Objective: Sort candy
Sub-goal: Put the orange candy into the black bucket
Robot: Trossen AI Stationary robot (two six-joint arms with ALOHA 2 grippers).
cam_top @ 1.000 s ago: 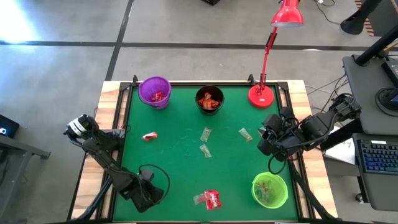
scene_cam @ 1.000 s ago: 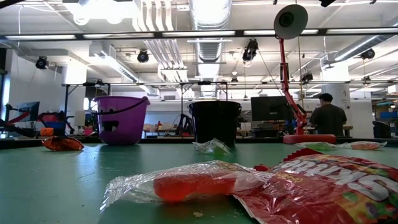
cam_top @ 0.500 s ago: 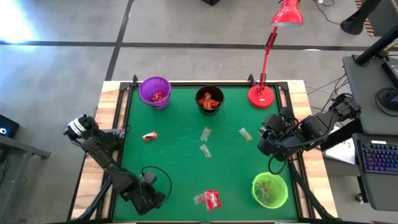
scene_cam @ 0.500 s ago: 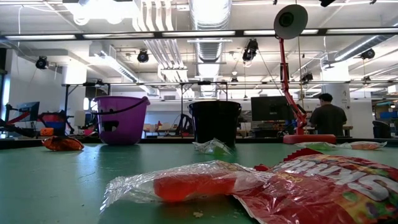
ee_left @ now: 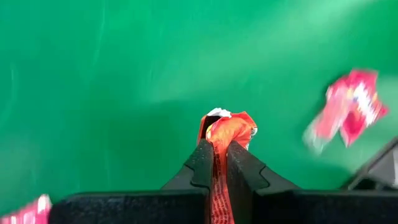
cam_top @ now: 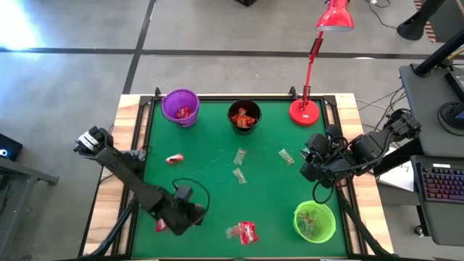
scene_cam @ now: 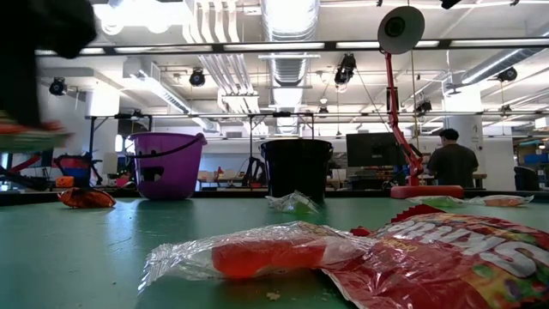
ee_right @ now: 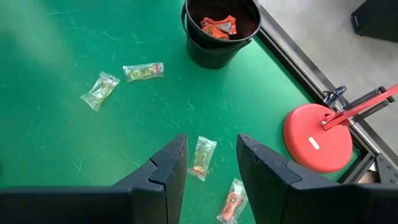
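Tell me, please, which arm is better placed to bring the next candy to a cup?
The left. Its gripper is already shut on an orange candy above the green mat. The right gripper is open and empty near the table's right edge, holding nothing.

Left pincer [ee_left: 214, 163] clamped; right pincer [ee_right: 211, 163] parted.
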